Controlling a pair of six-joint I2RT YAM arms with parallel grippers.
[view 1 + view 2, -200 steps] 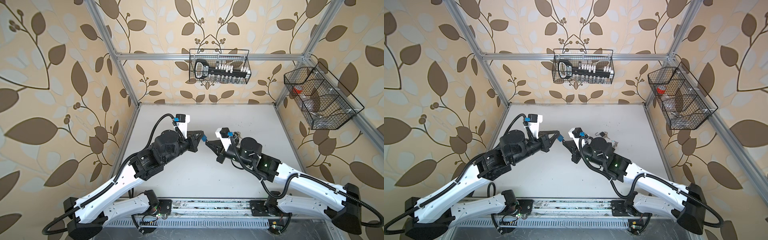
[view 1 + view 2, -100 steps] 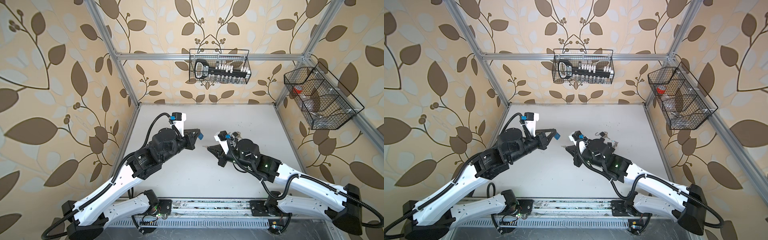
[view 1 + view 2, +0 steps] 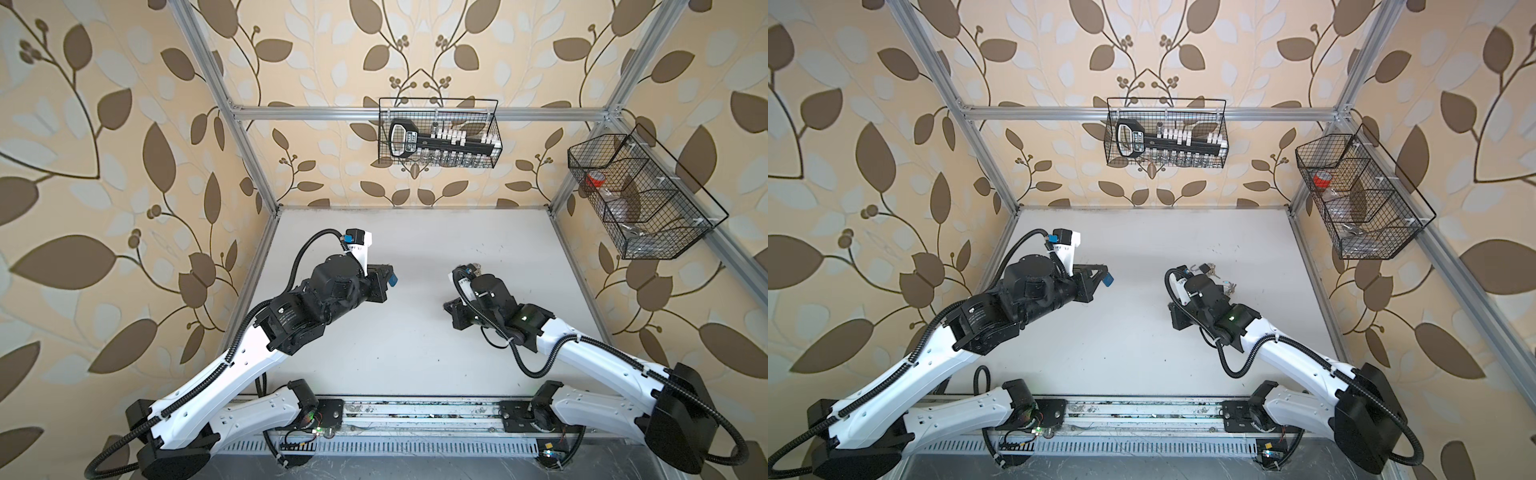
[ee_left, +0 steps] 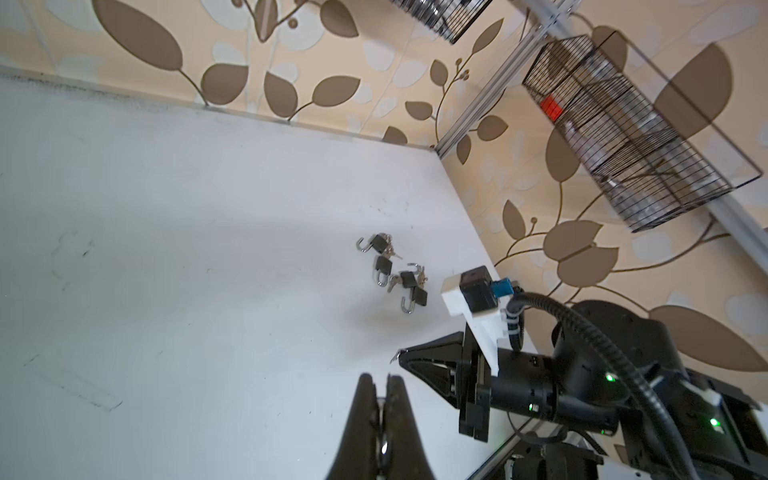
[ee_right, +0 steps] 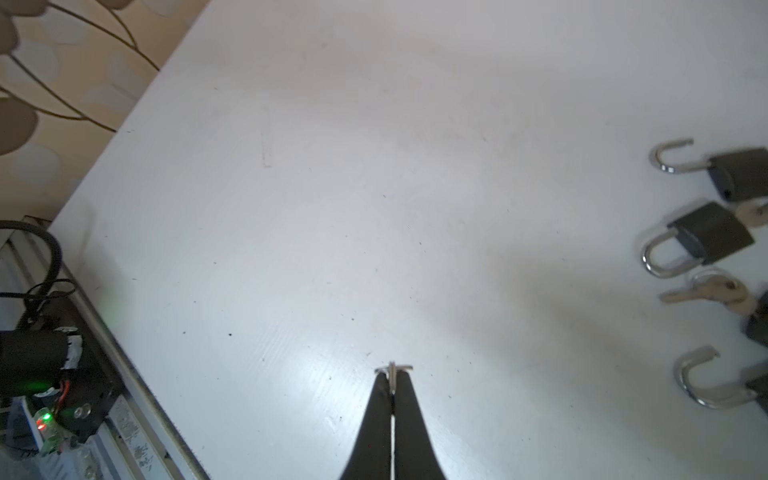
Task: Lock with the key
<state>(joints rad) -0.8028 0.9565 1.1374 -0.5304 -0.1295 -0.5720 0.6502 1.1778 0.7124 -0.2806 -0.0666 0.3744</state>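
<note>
A: Nearest first: what has the right end effector [image 5: 392,376] got?

B: Its fingers are pressed together on a small silver key [image 5: 392,369], pinched at the very tips, over the white surface [image 5: 374,166].

A: And the left end effector [image 4: 380,378]?

B: Closed too, on a small dark item [image 4: 382,436] with a metal glint. I take it for a padlock, but it sits too deep between the fingers to be sure. The two tips face each other across a gap.

A: So the step is putting the key down?

B: That's my reading. Move the right arm on away from the lock and lower the key to the table. Come down slowly, because so little of the key is gripped that a skewed push could twist it loose. Let go only once it is down.

A: Anything farther out?

B: Beyond the right arm lie loose padlocks [image 4: 383,264], some with open shackles, and spare keys [image 5: 706,291] among them. Keep clear of those. On the far wall hangs a wire basket [image 3: 384,124].
</note>
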